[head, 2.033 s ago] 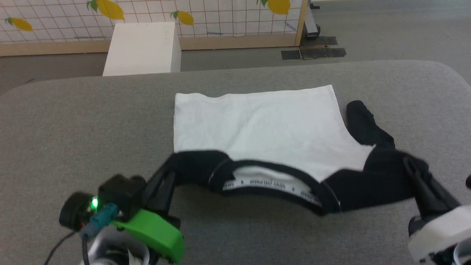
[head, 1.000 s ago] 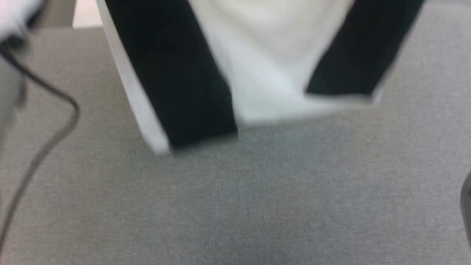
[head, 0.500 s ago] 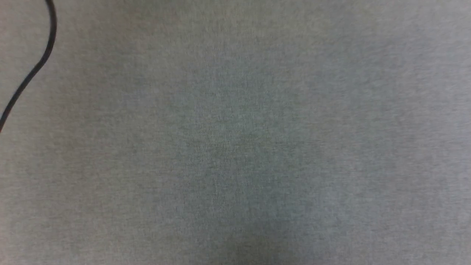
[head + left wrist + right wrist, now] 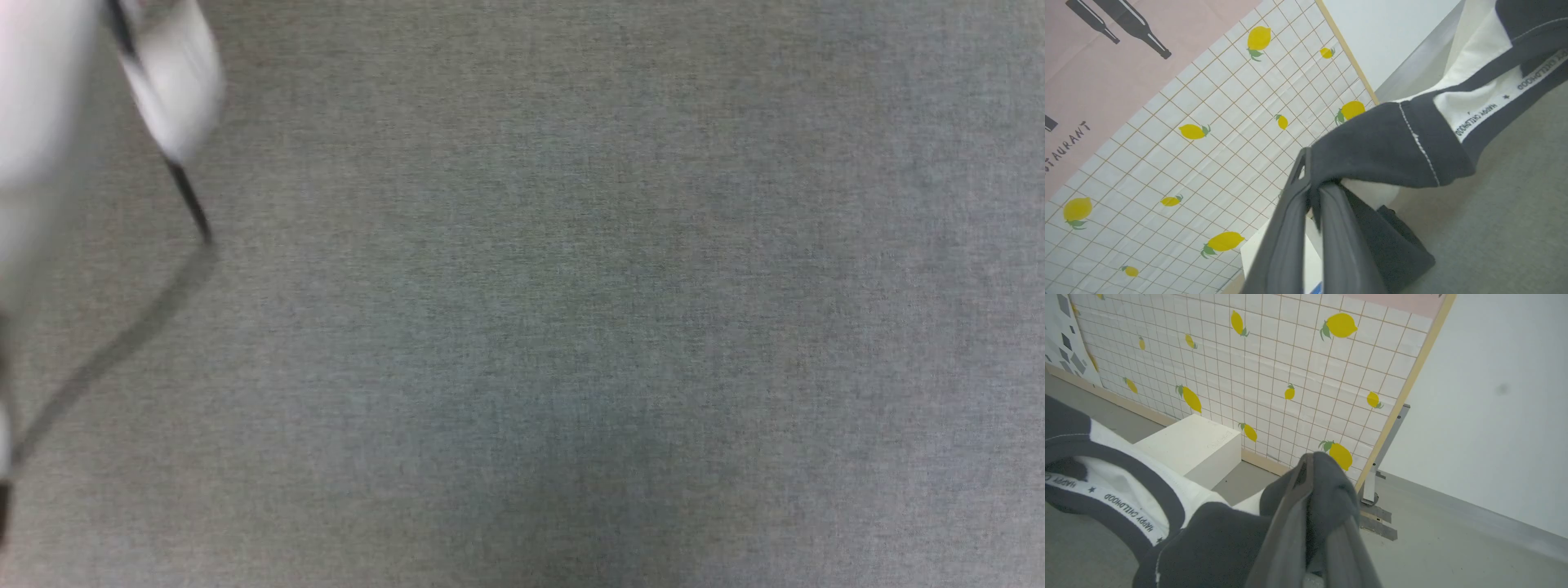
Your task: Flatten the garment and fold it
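at the centre of the left wrist view: left gripper (image 4: pixel 1312 183), two dark fingers pressed together, clamped on a bunch of black sleeve cloth of the garment (image 4: pixel 1392 143). the shirt runs off toward 2 o'clock, with a white panel, the black neckband and a white neck tape (image 4: pixel 1490 110) printed "happy childhood"; a black fold hangs toward 5 o'clock. behind it, from 8 to 12 o'clock, a tiled lemon-print panel (image 4: pixel 1208 122); at 10 o'clock, a pink poster (image 4: pixel 1106 61) with dark bottle shapes. right wrist view, centre: right gripper (image 4: pixel 1306 486), fingers drawn tight, black shoulder cloth pinched between them and draped over the tips. the rest of the shirt trails to 8 o'clock, neckband open in a loop. whether its lower part touches anything cannot be told. at 9 o'clock, a white box (image 4: pixel 1192 445) on the floor against the lemon panel; at 3 o'clock, a metal stand (image 4: pixel 1384 457) and a plain white wall (image 4: pixel 1494 396). head view: grey cloth-covered surface (image 4: pixel 571 327) across the frame; at 10 o'clock, a blurred pale forearm (image 4: pixel 49 98) with a black cable (image 4: pixel 188 196) trailing toward 8 o'clock.
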Motion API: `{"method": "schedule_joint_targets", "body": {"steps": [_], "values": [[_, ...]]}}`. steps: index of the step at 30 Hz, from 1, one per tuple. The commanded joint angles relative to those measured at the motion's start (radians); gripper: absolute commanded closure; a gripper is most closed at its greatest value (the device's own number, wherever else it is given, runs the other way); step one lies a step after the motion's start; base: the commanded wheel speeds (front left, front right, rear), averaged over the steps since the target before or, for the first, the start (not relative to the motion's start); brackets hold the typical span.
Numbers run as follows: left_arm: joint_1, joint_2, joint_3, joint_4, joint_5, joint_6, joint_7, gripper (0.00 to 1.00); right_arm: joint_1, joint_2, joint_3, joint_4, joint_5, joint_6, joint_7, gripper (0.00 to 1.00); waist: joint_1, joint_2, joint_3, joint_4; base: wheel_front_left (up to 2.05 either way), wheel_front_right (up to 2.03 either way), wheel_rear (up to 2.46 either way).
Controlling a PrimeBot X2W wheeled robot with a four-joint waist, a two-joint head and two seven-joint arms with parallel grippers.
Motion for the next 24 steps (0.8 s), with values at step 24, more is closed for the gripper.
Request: {"method": "schedule_joint_targets", "body": {"steps": [24], "values": [[0.944,0.062,-0.179,-0.502,-0.238,0.304,0.132,1.00,1.174,0.150,-0.337,-0.637,0.088,-0.001,0.107,1.00,-0.0002,-0.0001,-0.346,-0.002,0.00,0.00,0.00]]}}
